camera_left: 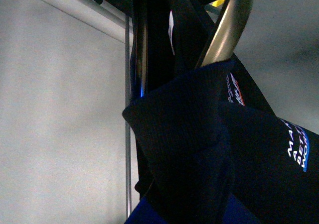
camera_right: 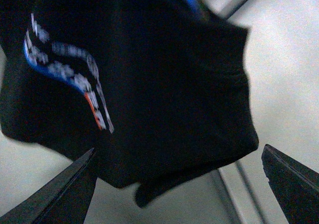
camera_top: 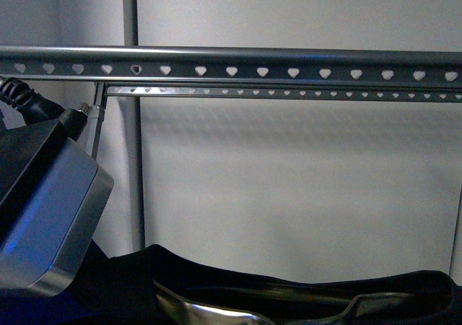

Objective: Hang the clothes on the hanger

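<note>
The hanger's round grey rail (camera_top: 231,53) and its strip of heart-shaped holes (camera_top: 231,71) cross the top of the front view. The black clothes (camera_top: 130,274) lie bunched along the bottom, below the rail, around a brass-toned coat hanger (camera_top: 209,312). My left gripper is shut on the clothes; its jaws are hidden under the black fabric (camera_left: 189,149), which fills the left wrist view with a white and blue logo (camera_left: 298,149). My right gripper (camera_right: 179,184) is open, with its fingertips (camera_right: 65,189) either side of a hanging fold of the clothes (camera_right: 164,84), not touching it.
My left arm's grey wrist housing (camera_top: 43,209) fills the lower left of the front view. A second holed strip (camera_top: 289,92) and a grey upright post (camera_top: 131,123) of the rack stand behind. A white wall (camera_top: 303,195) lies beyond.
</note>
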Available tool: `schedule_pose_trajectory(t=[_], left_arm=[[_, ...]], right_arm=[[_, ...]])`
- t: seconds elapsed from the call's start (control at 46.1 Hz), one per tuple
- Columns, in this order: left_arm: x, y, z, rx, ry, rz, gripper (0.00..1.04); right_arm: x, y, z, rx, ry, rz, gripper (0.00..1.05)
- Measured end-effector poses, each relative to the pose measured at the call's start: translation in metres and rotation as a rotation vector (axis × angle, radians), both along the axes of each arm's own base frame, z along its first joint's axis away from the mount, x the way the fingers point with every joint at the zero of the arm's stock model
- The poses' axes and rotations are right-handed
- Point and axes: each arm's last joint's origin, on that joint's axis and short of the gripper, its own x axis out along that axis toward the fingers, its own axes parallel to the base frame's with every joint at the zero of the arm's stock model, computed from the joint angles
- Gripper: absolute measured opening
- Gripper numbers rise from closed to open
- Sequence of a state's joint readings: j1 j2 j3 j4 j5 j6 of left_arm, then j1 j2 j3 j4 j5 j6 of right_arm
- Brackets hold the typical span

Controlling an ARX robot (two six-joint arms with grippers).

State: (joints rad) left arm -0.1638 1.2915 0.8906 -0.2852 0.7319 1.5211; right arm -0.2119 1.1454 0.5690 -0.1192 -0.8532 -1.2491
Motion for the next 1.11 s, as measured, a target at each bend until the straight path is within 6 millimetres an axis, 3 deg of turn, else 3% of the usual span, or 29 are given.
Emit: schedule_pose_trajectory(t=[0.087, 0.282, 0.477, 0.672, 0.867, 1.106], left_arm=[[0.0, 0.0, 0.0, 0.0, 0.0, 0.0, 0.04], [0.0, 0.0, 0.0, 0.001, 0.001, 0.0, 0.04], [0.0, 0.0, 0.0, 0.0, 0.001, -0.001, 0.04], [0.0, 0.0, 0.0, 0.001, -0.001, -0.001, 0.04], [0.0, 0.0, 0.0, 0.002, -0.002, -0.001, 0.04], [0.0, 0.0, 0.0, 0.002, -0.001, -0.001, 0.04]], right_arm=[[0.018, -0.001, 0.0, -0.153, -0.106, 0.094, 0.97], [0.045, 0.006, 0.017, -0.253, -0.231, 0.165, 0.97], [0.06, 0.014, 0.026, -0.278, -0.246, 0.171, 0.97], [0.074, 0.03, 0.02, -0.274, -0.183, 0.16, 0.96], [0.09, 0.045, 0.019, -0.235, -0.191, 0.149, 0.63], [0.091, 0.047, 0.019, -0.175, -0.16, 0.136, 0.28]])
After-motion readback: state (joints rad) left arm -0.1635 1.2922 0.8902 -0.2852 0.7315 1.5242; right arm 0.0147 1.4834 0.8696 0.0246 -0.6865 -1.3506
